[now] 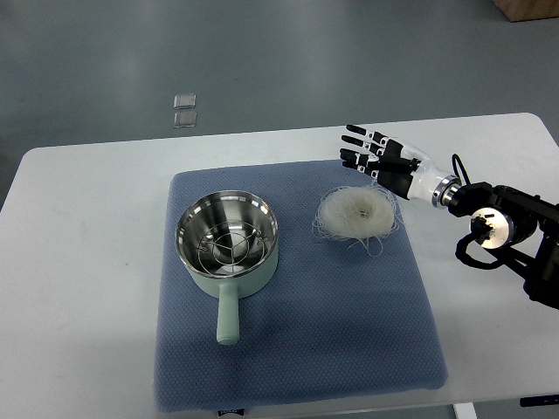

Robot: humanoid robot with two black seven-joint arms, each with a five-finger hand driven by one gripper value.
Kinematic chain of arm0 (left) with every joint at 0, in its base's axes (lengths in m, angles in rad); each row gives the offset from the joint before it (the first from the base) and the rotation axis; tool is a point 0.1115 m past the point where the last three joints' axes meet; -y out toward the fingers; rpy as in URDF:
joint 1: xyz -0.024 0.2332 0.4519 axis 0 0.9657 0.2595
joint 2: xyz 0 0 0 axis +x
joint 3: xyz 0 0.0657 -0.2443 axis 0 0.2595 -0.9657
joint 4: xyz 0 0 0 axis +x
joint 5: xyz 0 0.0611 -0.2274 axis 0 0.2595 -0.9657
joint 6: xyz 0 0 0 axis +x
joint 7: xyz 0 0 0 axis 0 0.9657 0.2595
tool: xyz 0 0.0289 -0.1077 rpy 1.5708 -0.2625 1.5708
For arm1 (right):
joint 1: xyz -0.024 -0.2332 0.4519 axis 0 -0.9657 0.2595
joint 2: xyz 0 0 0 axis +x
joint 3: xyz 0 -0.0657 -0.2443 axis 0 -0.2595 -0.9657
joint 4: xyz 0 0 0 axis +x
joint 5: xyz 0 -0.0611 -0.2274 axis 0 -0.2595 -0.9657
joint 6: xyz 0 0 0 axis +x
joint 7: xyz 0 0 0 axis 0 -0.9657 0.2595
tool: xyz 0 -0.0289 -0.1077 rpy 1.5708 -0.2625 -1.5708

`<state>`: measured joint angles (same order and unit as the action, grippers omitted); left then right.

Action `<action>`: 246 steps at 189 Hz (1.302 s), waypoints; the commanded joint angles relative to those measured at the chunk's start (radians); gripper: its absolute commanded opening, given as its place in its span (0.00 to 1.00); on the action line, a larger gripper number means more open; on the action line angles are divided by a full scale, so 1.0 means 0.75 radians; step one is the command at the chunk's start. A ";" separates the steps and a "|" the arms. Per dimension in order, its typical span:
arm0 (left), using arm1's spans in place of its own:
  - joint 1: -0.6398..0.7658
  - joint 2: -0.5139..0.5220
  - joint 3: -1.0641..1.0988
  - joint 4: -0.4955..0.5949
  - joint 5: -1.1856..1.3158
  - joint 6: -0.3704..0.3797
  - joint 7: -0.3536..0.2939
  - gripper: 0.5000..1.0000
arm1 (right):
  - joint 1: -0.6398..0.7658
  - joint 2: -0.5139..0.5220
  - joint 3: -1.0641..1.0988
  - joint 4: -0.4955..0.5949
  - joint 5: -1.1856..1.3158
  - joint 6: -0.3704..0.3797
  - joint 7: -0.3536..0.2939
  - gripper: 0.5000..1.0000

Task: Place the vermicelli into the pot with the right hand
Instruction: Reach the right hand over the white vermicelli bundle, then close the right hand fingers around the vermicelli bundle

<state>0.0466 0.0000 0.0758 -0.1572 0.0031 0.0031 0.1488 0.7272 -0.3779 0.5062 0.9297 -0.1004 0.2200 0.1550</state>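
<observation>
A round nest of pale vermicelli (pixel 356 215) lies on the blue mat (pixel 297 349), right of centre. To its left stands a mint-green pot (pixel 229 246) with a steel inside, a wire rack in the bottom, and its handle pointing toward me. My right hand (pixel 376 157) hovers just beyond and above the vermicelli's far right edge, fingers spread and holding nothing. Its black forearm (pixel 511 231) comes in from the right edge. No left arm shows.
The mat covers the middle of a white table (pixel 79 262). Two small clear square objects (pixel 184 109) lie on the grey floor beyond the table's far edge. A brown box corner (pixel 528 9) shows at the top right.
</observation>
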 commanded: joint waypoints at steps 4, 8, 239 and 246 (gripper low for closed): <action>0.003 0.000 0.001 0.001 0.000 0.000 0.000 1.00 | 0.006 0.001 0.000 0.000 -0.032 0.001 0.000 0.85; 0.001 0.000 -0.003 0.001 0.000 0.006 0.002 1.00 | 0.008 -0.001 0.000 0.000 -0.040 0.001 0.000 0.85; -0.009 0.000 0.003 0.001 0.000 0.004 0.002 1.00 | 0.339 -0.167 -0.481 0.059 -1.423 0.003 0.215 0.85; -0.009 0.000 0.003 0.001 0.000 0.004 0.002 1.00 | 0.343 -0.167 -0.491 0.055 -1.425 -0.001 0.213 0.85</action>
<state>0.0393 0.0000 0.0783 -0.1565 0.0031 0.0061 0.1503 0.9717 -0.5097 0.1666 0.9793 -1.1650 0.2266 0.3160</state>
